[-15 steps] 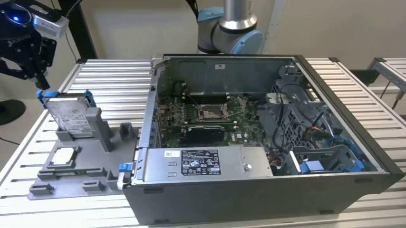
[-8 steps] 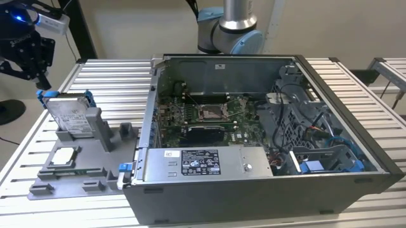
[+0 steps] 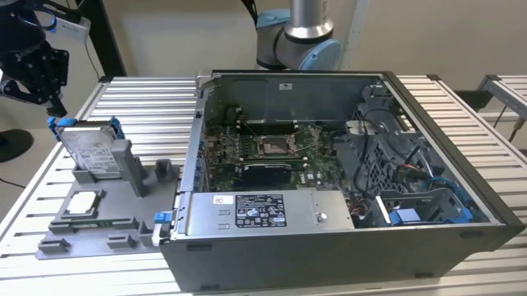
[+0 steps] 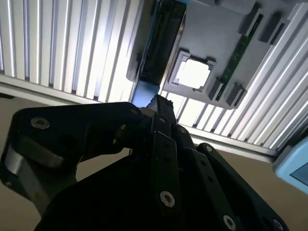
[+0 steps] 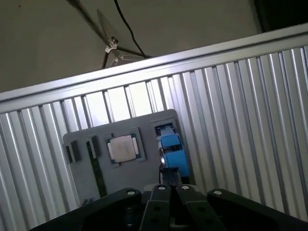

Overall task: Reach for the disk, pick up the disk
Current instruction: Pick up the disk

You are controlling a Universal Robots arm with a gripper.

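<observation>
**Overhead: tool above the disk, empty**

Exterior view: the disk [image 3: 89, 148] stands upright in a slot at the far corner of a grey tray [image 3: 99, 239]. Its labelled face shows, with blue frame at both top corners. The tray lies on the slatted surface [image 3: 140, 102], toward the edge at the exterior view's left, beside an open computer case [image 3: 346, 259]. First wrist view gives the disk [image 5: 171, 147] edge-on, as a blue strip next to the square chip [image 5: 122, 147]. Second wrist view adds a green memory stick [image 4: 240, 53] past the chip [image 4: 195, 73].

Arm base [image 3: 300, 37] sits at the surface's far edge, behind the case. Tool [image 3: 54, 111] hangs plumb, tips pointing down at the disk's top edge, close but apart. In both wrist views the tool [image 5: 169, 180] [image 4: 159, 103] has its fingers drawn together, gripping nothing.
</observation>
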